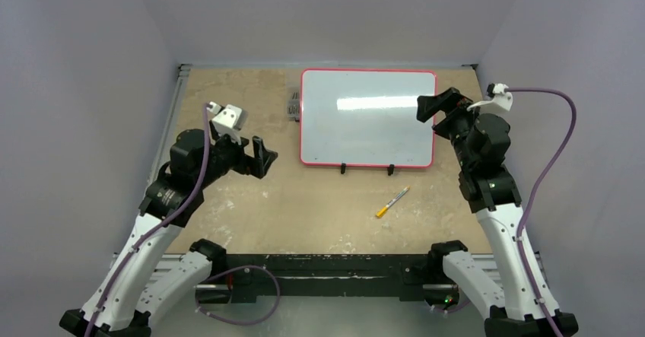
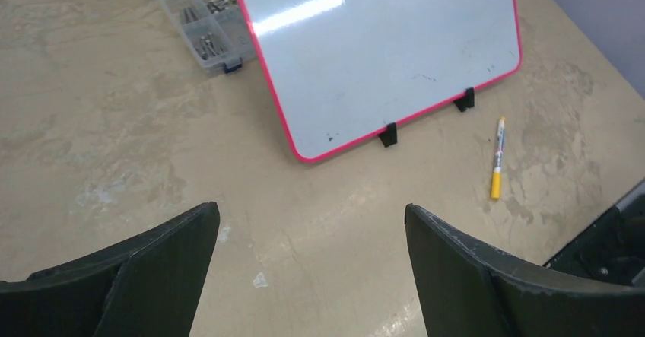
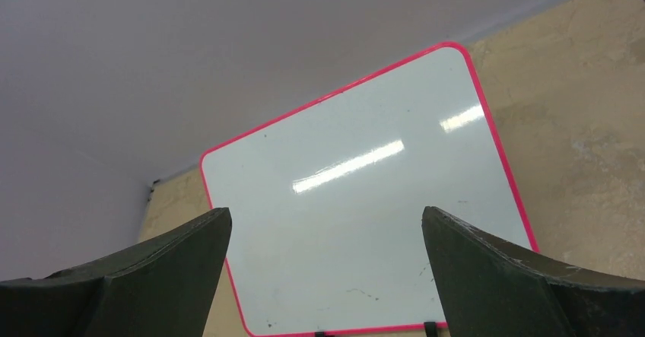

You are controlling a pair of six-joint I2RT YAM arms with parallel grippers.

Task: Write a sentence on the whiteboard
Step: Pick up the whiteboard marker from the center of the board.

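Fingers of my left end effector (image 2: pixel 312 214) are spread wide with nothing between them, and it hangs over bare worktop (image 1: pixel 319 208), pointing across toward the middle. My right end effector (image 3: pixel 327 219) is spread just as wide and is also empty; from above it sits over the right-hand edge of the whiteboard (image 1: pixel 365 124), with its fingers reaching in above the white surface. That whiteboard lies at the far middle of the worktop, a wide rectangle with a thin red-pink rounded frame. Its two small black feet are on the long edge nearest my bases. Its glossy face shows streaks of reflected light and a few tiny dark specks. My left end effector is well apart from it, off to its left. On the near side of the whiteboard, a little out from the right-hand foot and not touching the frame, a marker (image 1: pixel 392 201) lies flat at a slant, its orange-yellow end toward me and its white barrel angled away to the right. By the whiteboard's far left corner sits a clear compartment box (image 2: pixel 205 25) holding small metal parts, just beside the frame; whether it touches I cannot tell.
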